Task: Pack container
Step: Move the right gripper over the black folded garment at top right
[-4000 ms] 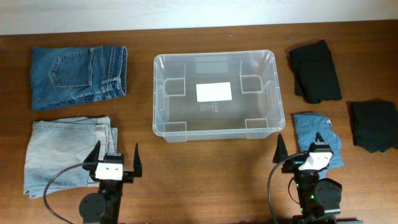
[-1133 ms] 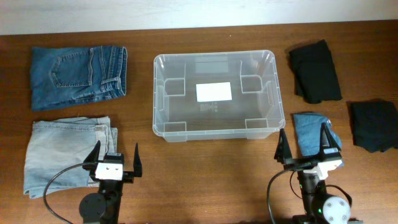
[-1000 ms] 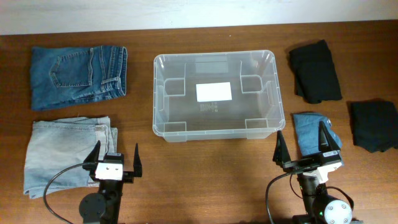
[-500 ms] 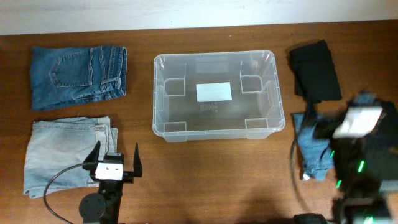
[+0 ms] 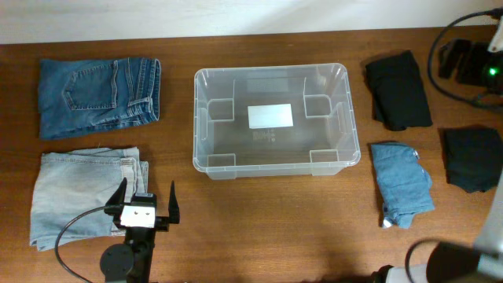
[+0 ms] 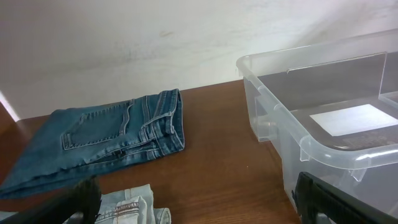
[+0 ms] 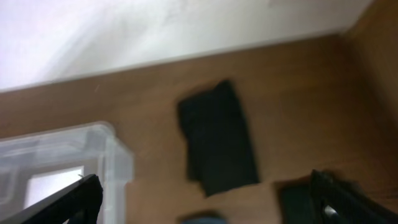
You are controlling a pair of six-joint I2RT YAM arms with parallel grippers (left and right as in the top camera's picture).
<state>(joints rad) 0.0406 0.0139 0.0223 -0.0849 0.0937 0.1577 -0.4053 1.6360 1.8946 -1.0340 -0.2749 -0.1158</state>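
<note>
Container (image 5: 271,167) of clear plastic stands in the middle of the wooden worktop (image 5: 259,228), and a white label (image 5: 269,116) shows on its base. Seen from above, folded dark blue jeans (image 5: 98,94) lie at 10 o'clock from it and folded pale jeans (image 5: 78,192) at 8 o'clock. At 2 o'clock lies a black garment (image 5: 399,90), at 3 o'clock a second black garment (image 5: 474,157), and at 4 o'clock a light blue garment (image 5: 401,182), a little crumpled. All of them lie apart from the container.

The left gripper (image 5: 146,198) is at 7 o'clock, beside the pale jeans, with its jaws spread wide and holding nothing. The right gripper (image 7: 205,193) is released too. In the blurred right wrist view its two fingers stand far apart and empty above the black garment, with a corner of the container at 8 o'clock.
</note>
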